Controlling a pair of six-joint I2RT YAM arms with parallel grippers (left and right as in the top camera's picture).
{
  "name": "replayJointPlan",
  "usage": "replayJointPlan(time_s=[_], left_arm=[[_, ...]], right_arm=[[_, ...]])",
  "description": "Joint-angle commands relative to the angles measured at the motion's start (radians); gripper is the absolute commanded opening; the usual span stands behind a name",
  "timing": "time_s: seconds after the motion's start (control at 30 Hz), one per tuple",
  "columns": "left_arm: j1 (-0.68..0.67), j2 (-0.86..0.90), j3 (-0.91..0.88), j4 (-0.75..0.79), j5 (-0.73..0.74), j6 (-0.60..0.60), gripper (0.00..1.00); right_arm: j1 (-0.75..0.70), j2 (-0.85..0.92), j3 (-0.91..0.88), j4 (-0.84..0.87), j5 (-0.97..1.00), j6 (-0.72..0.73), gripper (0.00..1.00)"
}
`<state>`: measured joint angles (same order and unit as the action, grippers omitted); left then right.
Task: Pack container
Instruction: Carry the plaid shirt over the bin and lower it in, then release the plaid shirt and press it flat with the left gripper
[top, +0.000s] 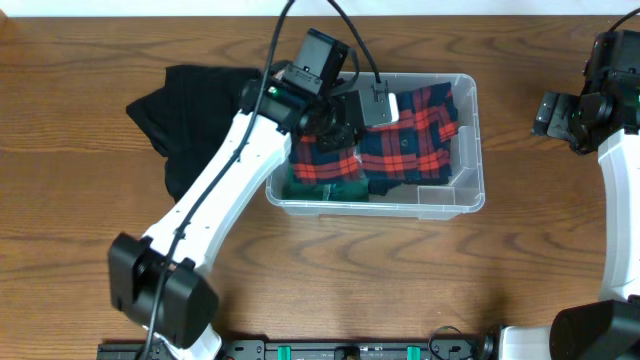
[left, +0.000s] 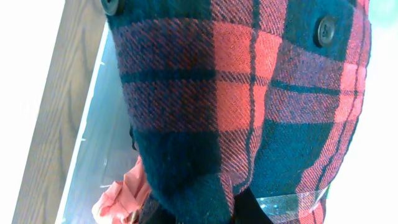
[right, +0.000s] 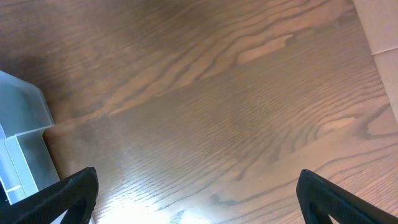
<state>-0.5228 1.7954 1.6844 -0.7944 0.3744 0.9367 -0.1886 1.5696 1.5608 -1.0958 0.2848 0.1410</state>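
Soft red-and-navy plaid cloth (top: 410, 140) in the clear plastic container (top: 478, 150) probably suits a fold pinch. The left end effector (top: 340, 118) hides its grip, and the right end effector (right: 199, 199) is spread wide.

Red-and-navy plaid garment (top: 410, 135) with thin dark lines, dark buttons (left: 324, 30), green cloth (top: 330, 188) beneath, clear container (top: 470, 195), plain black garment (top: 190, 100), brown wood-grain table (top: 80, 220), white arm (top: 225, 190) with black joints, black fingertips (right: 68, 193) on the right gripper (right: 205, 196), salmon-pink patch (left: 121, 193), possibly fabric, blurred.
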Motion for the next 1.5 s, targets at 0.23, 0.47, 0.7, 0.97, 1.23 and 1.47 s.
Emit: replayJointPlan(time_s=[0.23, 0.47, 0.7, 0.97, 1.23, 1.47], left_arm=[[-0.019, 0.043, 0.021, 0.01, 0.002, 0.005, 0.06], [-0.062, 0.048, 0.021, -0.013, 0.002, 0.005, 0.06], [-0.085, 0.097, 0.019, -0.031, -0.002, 0.004, 0.06], [-0.085, 0.167, 0.019, -0.031, -0.002, 0.004, 0.32], [-0.085, 0.145, 0.02, 0.033, -0.073, -0.018, 0.93], [-0.083, 0.058, 0.02, 0.152, -0.216, -0.122, 0.98]], right_arm=[[-0.006, -0.009, -0.005, 0.0, 0.011, 0.0, 0.99], [-0.006, -0.009, -0.005, 0.0, 0.011, 0.0, 0.99], [-0.006, -0.009, -0.005, 0.0, 0.011, 0.0, 0.99], [-0.006, -0.009, -0.005, 0.0, 0.011, 0.0, 0.99], [-0.006, -0.009, -0.005, 0.0, 0.01, 0.0, 0.99], [-0.006, -0.009, -0.005, 0.0, 0.011, 0.0, 0.99]])
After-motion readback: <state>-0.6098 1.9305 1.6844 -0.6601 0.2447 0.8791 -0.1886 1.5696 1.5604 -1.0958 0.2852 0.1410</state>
